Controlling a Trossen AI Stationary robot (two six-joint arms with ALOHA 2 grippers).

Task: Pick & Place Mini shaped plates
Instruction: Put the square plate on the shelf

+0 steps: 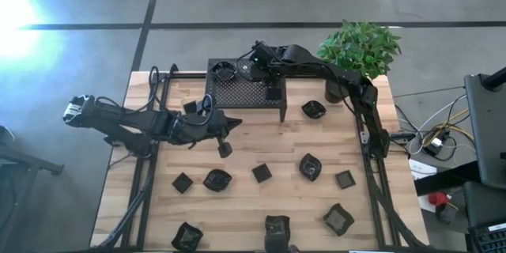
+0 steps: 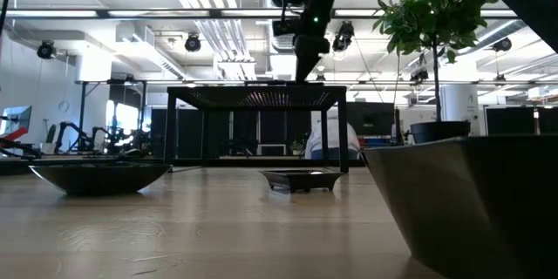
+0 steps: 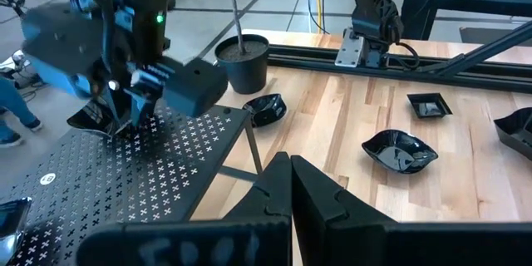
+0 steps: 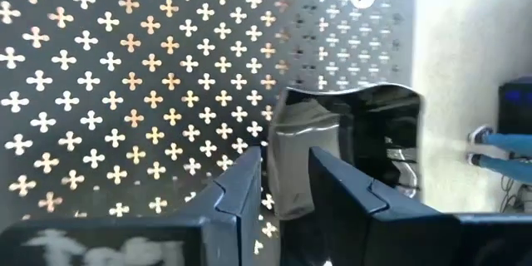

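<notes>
Right gripper (image 4: 278, 187) sits over the perforated rack (image 1: 237, 92), fingers parted a little, a glossy mini plate (image 4: 349, 145) lying on the rack just past them, apparently let go. Best to lift straight up so a finger doesn't drag it. Left gripper (image 3: 289, 184) is clenched empty beside the rack; the other plates (image 1: 310, 166) are on the table.

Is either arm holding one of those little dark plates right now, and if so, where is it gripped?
Nothing is held. The right pincer stands open over a small plate lying on the rack; the left pincer is shut on nothing.
</notes>
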